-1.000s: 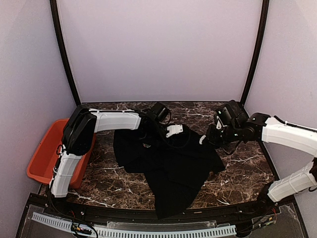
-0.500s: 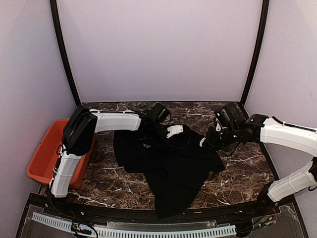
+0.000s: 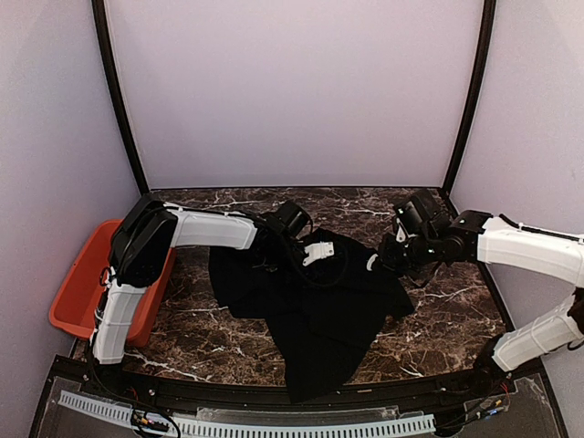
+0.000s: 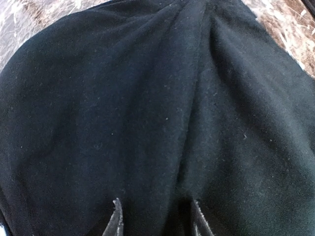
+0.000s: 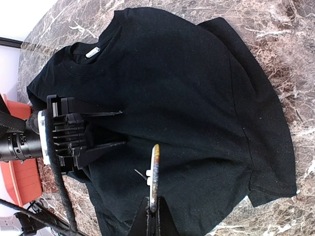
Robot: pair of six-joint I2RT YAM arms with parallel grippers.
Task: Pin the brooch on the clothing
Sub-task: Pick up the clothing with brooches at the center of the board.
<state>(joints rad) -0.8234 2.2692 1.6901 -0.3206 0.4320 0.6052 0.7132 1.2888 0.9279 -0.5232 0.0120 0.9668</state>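
Observation:
The black T-shirt (image 3: 310, 306) lies spread and rumpled on the marble table; its chest is plain. It fills the left wrist view (image 4: 147, 98) and shows in the right wrist view (image 5: 197, 83). My left gripper (image 3: 315, 253) is low over the shirt near the collar, open, with a ridge of cloth between its fingertips (image 4: 117, 219). In the right wrist view, my left gripper (image 5: 118, 129) shows with its fingers apart. My right gripper (image 5: 153, 209) is shut on the brooch (image 5: 154, 169), seen edge-on with its pin sticking out left, above the shirt. In the top view my right gripper (image 3: 376, 263) is at the shirt's right sleeve.
An orange bin (image 3: 78, 292) stands off the table's left edge. A white label (image 5: 92, 52) sits inside the collar. Bare marble (image 3: 456, 301) lies right of the shirt. The shirt's hem hangs over the table's near edge (image 3: 310, 388).
My left gripper has moved slightly nearer and lower onto the shirt. My right gripper with the brooch has hardly moved.

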